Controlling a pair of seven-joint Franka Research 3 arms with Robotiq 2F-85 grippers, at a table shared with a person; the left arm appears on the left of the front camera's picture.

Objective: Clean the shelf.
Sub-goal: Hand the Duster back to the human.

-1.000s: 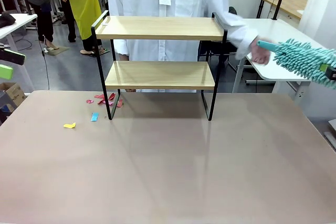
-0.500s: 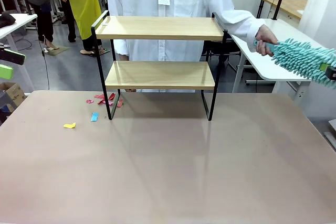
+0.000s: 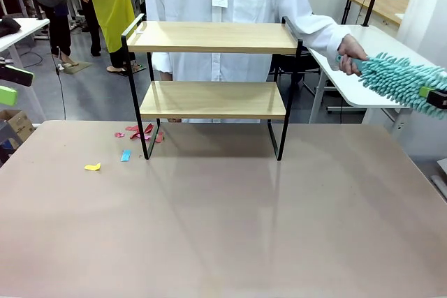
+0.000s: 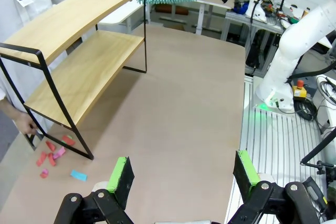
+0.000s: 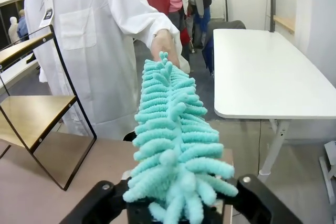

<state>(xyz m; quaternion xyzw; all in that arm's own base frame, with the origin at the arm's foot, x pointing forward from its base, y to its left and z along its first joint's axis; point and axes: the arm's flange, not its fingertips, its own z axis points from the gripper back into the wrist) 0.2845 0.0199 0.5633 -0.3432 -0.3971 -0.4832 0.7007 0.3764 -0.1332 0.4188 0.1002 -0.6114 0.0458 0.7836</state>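
The shelf stands at the table's far side, both wooden boards bare; it also shows in the left wrist view and the right wrist view. A teal fluffy duster hangs in the air right of it. The person's hand grips its far end. My right gripper is at its near end, fingers on either side of the duster, their tips buried in the fibres. My left gripper is open and holds nothing, high over the table's left side.
Coloured paper scraps lie by the shelf's left foot, with a yellow scrap and a blue one nearer me. A white side table stands behind the duster. The person in a white coat stands behind the shelf.
The person's hand has slid up onto the duster's far end, and the duster has shifted a little to the left. The left arm has not moved.
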